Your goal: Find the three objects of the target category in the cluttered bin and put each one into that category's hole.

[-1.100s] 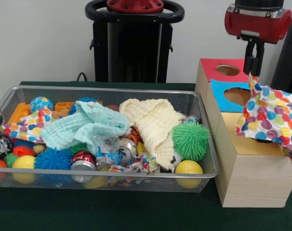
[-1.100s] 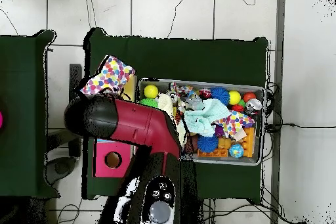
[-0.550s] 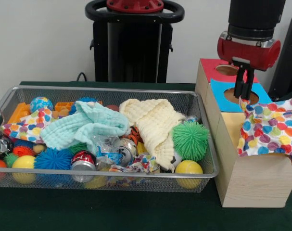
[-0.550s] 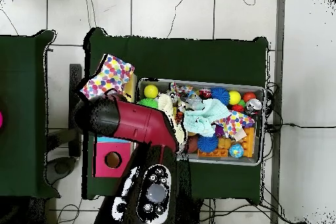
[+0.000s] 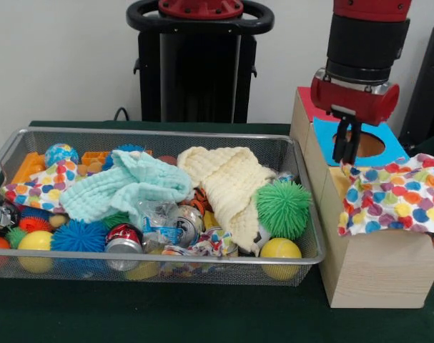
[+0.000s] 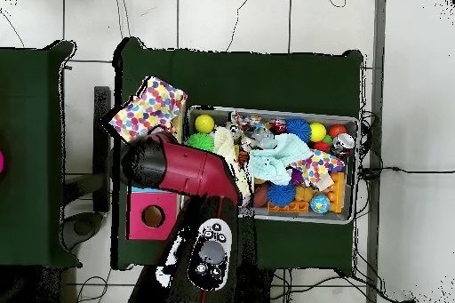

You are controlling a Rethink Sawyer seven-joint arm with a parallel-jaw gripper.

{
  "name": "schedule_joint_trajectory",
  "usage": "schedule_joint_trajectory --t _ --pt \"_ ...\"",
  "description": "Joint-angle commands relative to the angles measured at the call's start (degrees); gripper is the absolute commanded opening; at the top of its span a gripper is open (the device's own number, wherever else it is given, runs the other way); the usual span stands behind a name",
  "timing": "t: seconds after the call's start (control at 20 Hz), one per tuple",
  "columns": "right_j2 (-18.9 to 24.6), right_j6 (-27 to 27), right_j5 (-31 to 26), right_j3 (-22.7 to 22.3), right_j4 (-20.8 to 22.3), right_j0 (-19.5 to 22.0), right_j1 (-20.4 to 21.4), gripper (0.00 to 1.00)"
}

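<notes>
Table: dark green cloth top; we log the bin and box both standing on it.
Arm: red and black, comes down over the box; in overhead view it covers the box's middle section.
Wire bin: silver mesh, rect., left of the box in front view, packed w/ clutter.
Wooden box: pale wood, just beside the bin's right end; red lid section at the far end, blue section next, each w/ a round hole.
Polka-dot cloth: task item as we read it; white w/ multicolour dots, lies spread over the box's near section, right edge drooping past the box side. Overhead view shows it draped over that end of the box.
Yellow cloth: waffle weave, in bin, centre-right, lying over other items.
Mint cloth: waffle weave, in bin, centre-left, touching the yellow cloth.
2nd dotted cloth: in bin, left end.
Green spiky ball: in bin, right end, against the yellow cloth.
Blue spiky ball: front left of bin.
Yellow ball: front right corner of bin.
Gripper: black, pointing down, tips pinching the polka-dot cloth's left corner, by the blue hole; fingers close together.
</notes>
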State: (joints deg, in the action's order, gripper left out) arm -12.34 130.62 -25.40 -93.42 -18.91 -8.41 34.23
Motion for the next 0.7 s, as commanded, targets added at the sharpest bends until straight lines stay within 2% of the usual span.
schedule_joint_trajectory --t 0.05,0.3,0.7 --pt "0.45 6.92 3.41 -5.61 2.91 1.46 -4.91 0.00" --pt "2.38 5.63 9.13 -5.60 3.41 2.87 -7.42 0.00" --pt "3.59 4.55 12.00 -3.74 3.55 3.27 -11.22 0.00"
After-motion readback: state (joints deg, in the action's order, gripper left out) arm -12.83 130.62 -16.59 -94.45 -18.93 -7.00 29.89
